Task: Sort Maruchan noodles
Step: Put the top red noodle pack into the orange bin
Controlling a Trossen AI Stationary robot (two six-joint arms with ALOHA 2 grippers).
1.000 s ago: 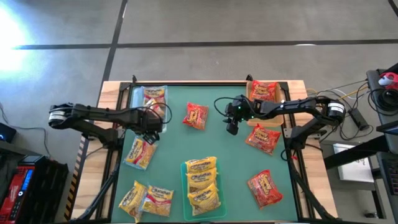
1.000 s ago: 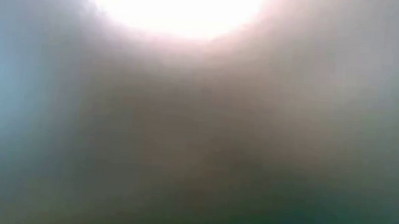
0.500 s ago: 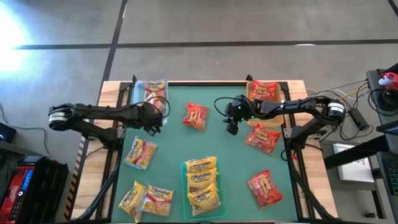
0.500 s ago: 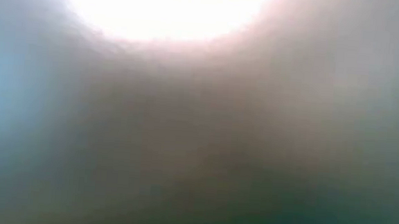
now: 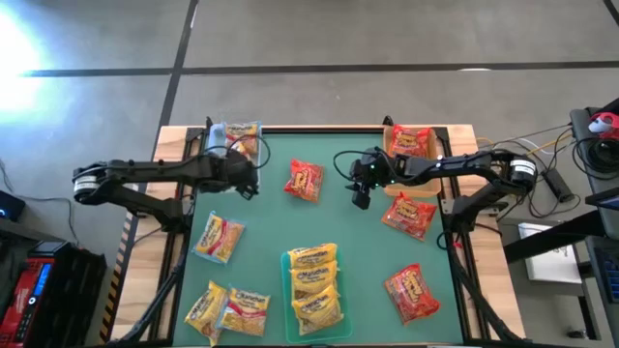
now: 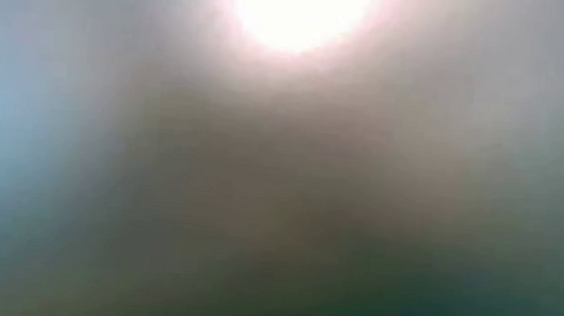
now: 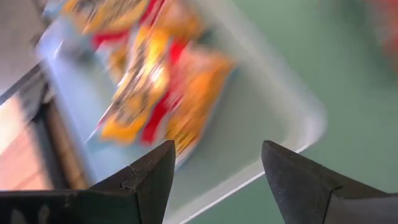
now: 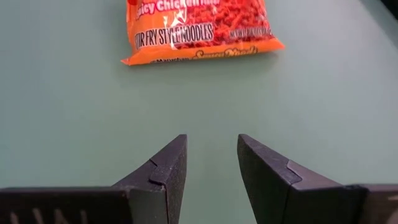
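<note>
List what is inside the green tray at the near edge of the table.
The green tray holds a stack of yellow packets, about four overlapping. Anything beneath them is covered.

On the green table [image 5: 271, 208], red packets number four: one near the middle [image 5: 305, 180], one in the tan tray [image 5: 410, 141] at the far right corner, one just beside that tray [image 5: 409, 215], and one near the right front [image 5: 410, 292]. Yellow packets lying loose number three: one at left [image 5: 219, 237] and two overlapping at the front left [image 5: 232, 308]. The green tray [image 5: 314, 287] holds a stack whose count cannot be told, as with the clear tray [image 5: 235, 142]; trays total three, arms two.
</note>
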